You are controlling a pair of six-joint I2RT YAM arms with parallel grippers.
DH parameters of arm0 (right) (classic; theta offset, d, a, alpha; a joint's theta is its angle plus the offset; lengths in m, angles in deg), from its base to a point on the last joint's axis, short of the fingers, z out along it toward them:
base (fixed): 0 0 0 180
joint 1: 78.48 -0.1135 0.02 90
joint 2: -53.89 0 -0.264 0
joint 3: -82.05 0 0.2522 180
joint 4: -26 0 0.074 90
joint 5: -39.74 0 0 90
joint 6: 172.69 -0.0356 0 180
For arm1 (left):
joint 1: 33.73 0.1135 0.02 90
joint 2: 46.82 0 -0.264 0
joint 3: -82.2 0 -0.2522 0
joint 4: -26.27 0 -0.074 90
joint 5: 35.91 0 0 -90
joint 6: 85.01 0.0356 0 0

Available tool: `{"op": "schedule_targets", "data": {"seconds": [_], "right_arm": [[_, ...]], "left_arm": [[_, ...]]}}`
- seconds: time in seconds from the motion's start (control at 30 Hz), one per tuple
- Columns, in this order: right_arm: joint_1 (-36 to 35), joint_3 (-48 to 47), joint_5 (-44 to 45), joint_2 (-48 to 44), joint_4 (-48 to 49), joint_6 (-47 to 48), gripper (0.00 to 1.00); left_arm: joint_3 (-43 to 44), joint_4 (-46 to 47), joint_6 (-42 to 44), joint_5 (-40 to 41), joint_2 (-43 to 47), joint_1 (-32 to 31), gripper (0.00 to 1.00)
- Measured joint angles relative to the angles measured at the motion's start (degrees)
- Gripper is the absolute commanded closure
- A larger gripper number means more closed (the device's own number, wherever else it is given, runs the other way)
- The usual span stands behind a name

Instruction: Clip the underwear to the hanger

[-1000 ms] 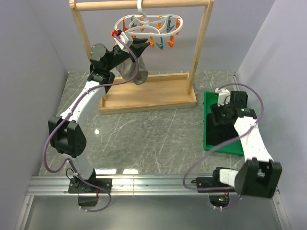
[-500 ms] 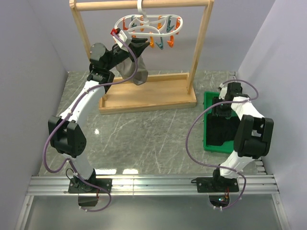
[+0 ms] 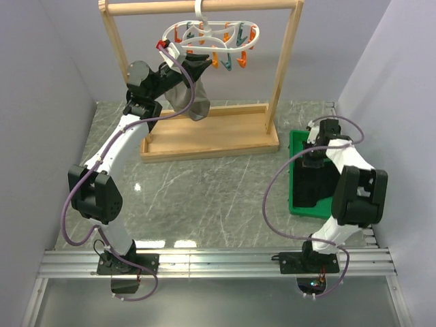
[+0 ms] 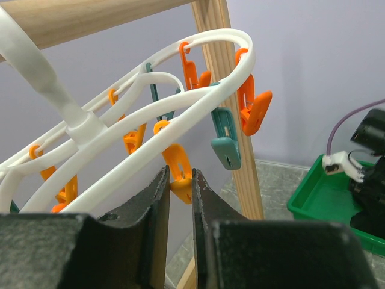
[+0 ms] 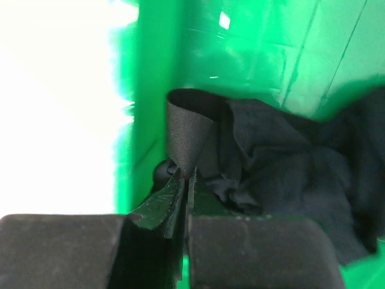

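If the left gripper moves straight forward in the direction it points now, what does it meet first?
An orange peg, hanging from the white hanger, right at the tips of the left gripper. It seems to lie in the narrow gap between the jaws; whether they touch it I cannot tell.

Overhead view evenly lit, soft, small glare spots on the table [image 3: 138,186]; right wrist view blown white at left, green tray [image 5: 258,54] oversaturated, close fingers [image 5: 157,205] soft; left wrist view crisp.
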State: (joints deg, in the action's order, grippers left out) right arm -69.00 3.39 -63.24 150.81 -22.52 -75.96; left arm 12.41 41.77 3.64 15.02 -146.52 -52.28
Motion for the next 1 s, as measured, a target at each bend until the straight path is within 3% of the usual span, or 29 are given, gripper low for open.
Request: {"op": "schedule_targets", "data": {"seconds": [0.2, 0.4, 0.53, 0.77, 0.8, 0.87, 0.9, 0.93, 1.0], "right_arm": [[-1.22, -5.99, -7.61, -14.10, -3.82, 1.66, 1.00], [-16.65, -11.26, -12.74, -25.20, -0.55, 0.04, 1.00], [-25.79, -9.27, -14.84, -24.85, 2.34, -2.75, 1.00], [-38.75, -4.42, -12.59, -14.82, 9.01, -4.98, 1.00], [-40.65, -4.39, -12.46, -13.07, 9.94, -5.27, 0.90], [-44.61, -4.70, -12.57, -8.92, 12.11, -6.10, 0.83], [-45.94, -5.11, -12.72, -7.13, 12.66, -6.36, 0.67], [-46.95, -5.64, -12.90, -5.38, 13.03, -7.13, 0.60], [-47.87, -6.91, -12.98, -3.30, 13.77, -7.54, 0.53]], "left_arm": [[0.00, -0.22, -0.04, -0.13, 0.00, 0.24, 1.00], [0.00, -0.61, -0.87, -0.15, 0.00, 0.52, 1.00], [0.00, -1.16, -1.33, -0.15, 0.00, 0.70, 1.00], [0.00, -1.33, -1.49, -0.11, 0.00, 0.74, 1.00], [0.00, -1.33, -1.51, -0.11, 0.00, 0.74, 1.00], [0.00, -1.40, -1.57, -0.11, 0.00, 0.74, 1.00], [0.00, -1.46, -1.68, -0.11, 0.00, 0.74, 1.00], [0.00, -1.53, -1.84, -0.11, 0.00, 0.74, 1.00], [0.00, -1.73, -2.32, -0.13, 0.00, 0.79, 1.00]]}}
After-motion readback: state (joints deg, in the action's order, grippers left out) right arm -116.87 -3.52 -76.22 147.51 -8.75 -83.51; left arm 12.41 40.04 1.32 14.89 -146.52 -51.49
